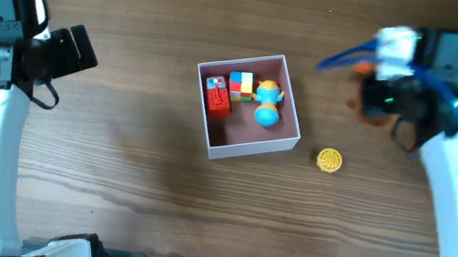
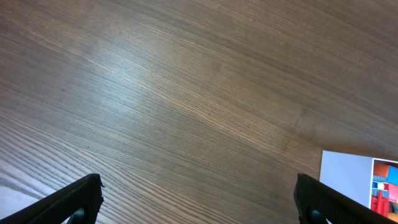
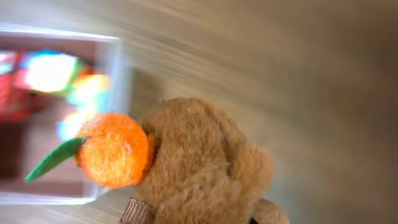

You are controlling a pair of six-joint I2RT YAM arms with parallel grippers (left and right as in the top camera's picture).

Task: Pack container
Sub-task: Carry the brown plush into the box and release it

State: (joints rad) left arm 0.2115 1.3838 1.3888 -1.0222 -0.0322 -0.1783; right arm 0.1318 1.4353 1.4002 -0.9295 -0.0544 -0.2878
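The container is a white-walled square box with a pink inside, standing mid-table. It holds a red toy, a multicoloured block and an orange-and-blue toy. My right gripper is right of the box, shut on a brown plush toy that carries an orange felt fruit. The plush takes up the lower middle of the right wrist view, where the container shows blurred at the left. My left gripper is open and empty over bare wood, far left of the box.
A small yellow round toy lies on the table just right of the container's near right corner. The wooden table stretches to all sides. Both arm bases stand at the front edge.
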